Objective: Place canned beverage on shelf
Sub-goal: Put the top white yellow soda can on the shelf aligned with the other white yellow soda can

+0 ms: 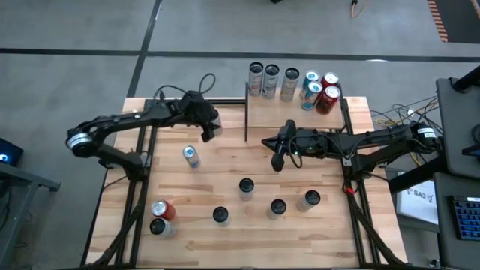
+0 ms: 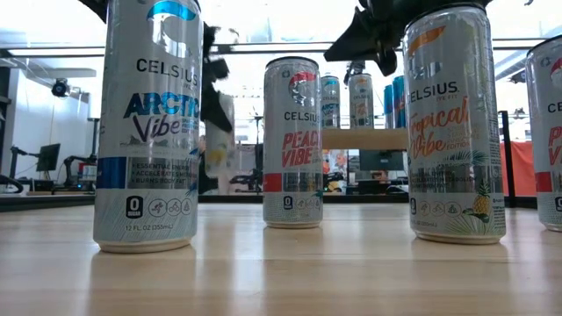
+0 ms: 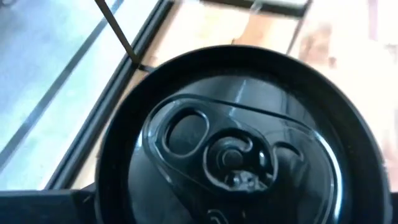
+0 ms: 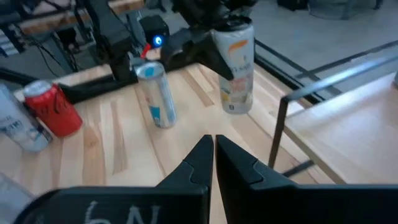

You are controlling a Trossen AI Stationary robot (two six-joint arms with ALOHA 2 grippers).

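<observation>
Claw status: my left claw (image 1: pixel 210 126) holds an upright orange-print Celsius can (image 4: pixel 235 65) above the table (image 1: pixel 225 240), fingers closed on it. Shelf (image 1: pixel 292 112) lies beyond. My right claw (image 4: pixel 213 163) is together.

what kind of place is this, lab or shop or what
Most likely a robotics lab or workshop, not a shop: two dark arms clamped to a plank table, loose cabling beside it, bare concrete floor, and Celsius cans lined up on a small test shelf.
</observation>
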